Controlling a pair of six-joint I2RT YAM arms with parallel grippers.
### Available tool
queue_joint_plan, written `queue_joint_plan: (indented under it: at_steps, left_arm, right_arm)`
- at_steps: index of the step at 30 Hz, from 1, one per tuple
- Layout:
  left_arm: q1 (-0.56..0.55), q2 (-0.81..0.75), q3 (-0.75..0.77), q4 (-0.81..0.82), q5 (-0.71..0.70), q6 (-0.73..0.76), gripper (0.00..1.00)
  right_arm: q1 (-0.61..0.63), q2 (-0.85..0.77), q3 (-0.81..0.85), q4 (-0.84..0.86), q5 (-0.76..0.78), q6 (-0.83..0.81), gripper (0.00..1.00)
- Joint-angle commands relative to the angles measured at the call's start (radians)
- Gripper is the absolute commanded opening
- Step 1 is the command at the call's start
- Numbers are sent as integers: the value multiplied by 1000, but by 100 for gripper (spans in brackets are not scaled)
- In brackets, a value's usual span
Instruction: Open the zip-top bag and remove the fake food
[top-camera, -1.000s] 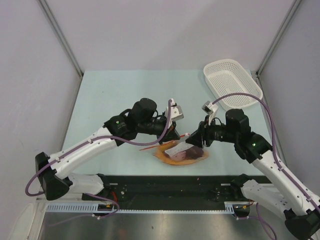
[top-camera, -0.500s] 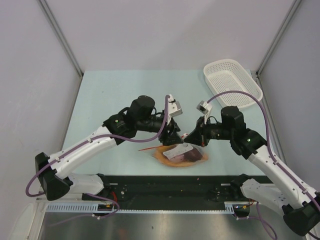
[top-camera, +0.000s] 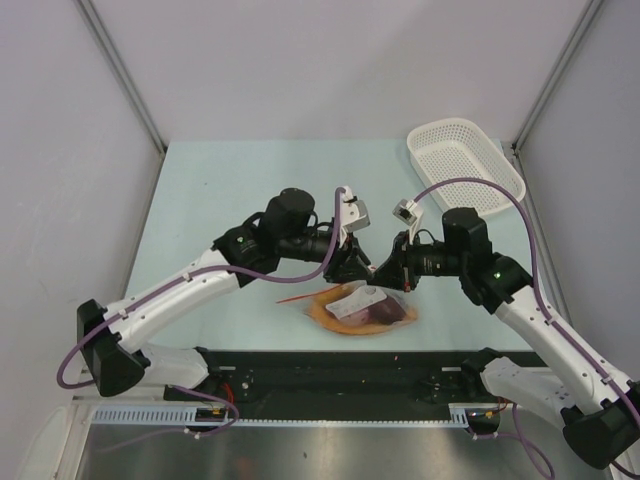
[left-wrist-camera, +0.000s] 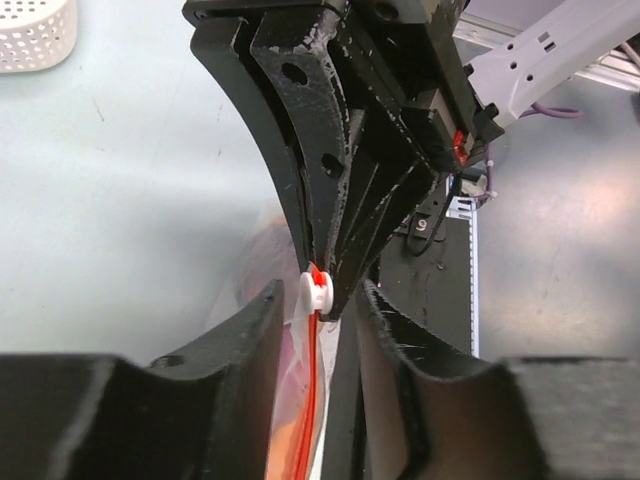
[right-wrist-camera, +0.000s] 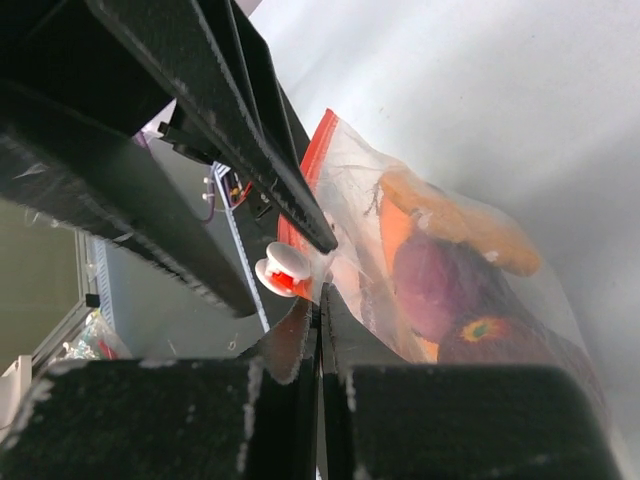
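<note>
The zip-top bag (top-camera: 360, 308) lies near the table's front edge, with its upper edge lifted. Through the clear plastic I see fake food: an orange chunk (right-wrist-camera: 440, 215), a purple bulb (right-wrist-camera: 440, 275) and a dark maroon lump (right-wrist-camera: 490, 335). My right gripper (top-camera: 380, 274) is shut on the bag's edge (right-wrist-camera: 320, 310), right beside the white slider tab (right-wrist-camera: 283, 268). My left gripper (top-camera: 357, 268) faces it. Its jaws are open and straddle the red zip strip (left-wrist-camera: 308, 400) and the slider (left-wrist-camera: 317, 292) without pinching them.
A white perforated basket (top-camera: 464, 167) stands at the back right and shows in a corner of the left wrist view (left-wrist-camera: 35, 35). A black rail (top-camera: 330, 372) runs along the near table edge just below the bag.
My left gripper has barely moved and meets the right gripper at the bag's top edge. The right gripper has shifted slightly with the bag corner in it.
</note>
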Motion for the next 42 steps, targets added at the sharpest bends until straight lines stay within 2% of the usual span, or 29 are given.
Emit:
queue_joint_plan:
  at_steps: [1, 2, 4, 5, 7, 8, 11, 12, 18, 22, 26, 31, 34, 37, 42]
  left_arm:
    - [5, 14, 47, 52, 32, -2, 35]
    - [5, 16, 47, 52, 26, -2, 28]
    - [5, 11, 42, 64, 21, -2, 22]
    - [5, 8, 39, 70, 20, -2, 13]
    - [5, 11, 36, 78, 26, 0, 2]
    - [5, 14, 37, 66, 21, 23, 0]
    - [7, 7, 33, 17, -29, 53, 0]
    - [15, 2, 18, 8, -37, 57, 0]
    - [60, -75, -90, -42, -61, 54, 0]
    - [93, -133, -148, -89, -83, 8, 0]
    - [105, -222, -219, -166, -152, -51, 0]
    - [113, -355, -265, -247, -187, -107, 0]
    - [113, -406, -271, -273, -200, -130, 0]
    - [113, -438, -274, -289, -201, -157, 0]
    - [113, -496, -302, -259, -147, -198, 0]
  right_arm:
    - [-4, -5, 49, 31, -44, 20, 0]
    - [-4, -6, 49, 31, -44, 22, 0]
    - [-4, -6, 48, 30, -47, 22, 0]
    - [-4, -6, 46, 30, -49, 22, 0]
    - [-4, -9, 45, 36, -46, 28, 0]
    - [-5, -11, 43, 37, -40, 31, 0]
    - [-13, -43, 36, 59, 57, 66, 0]
    - [-30, -57, 14, 112, 84, 90, 0]
    - [-148, -170, -108, 338, 114, 294, 0]
    - [-243, -178, -109, 304, 148, 321, 0]
    - [-320, -80, -79, 254, 152, 322, 0]
    - [-317, 78, 17, 200, 203, 311, 0]
    - [-312, 155, 62, 224, 204, 313, 0]
    - [-289, 224, 88, 298, 207, 334, 0]
    - [-176, 373, 187, 379, 220, 370, 0]
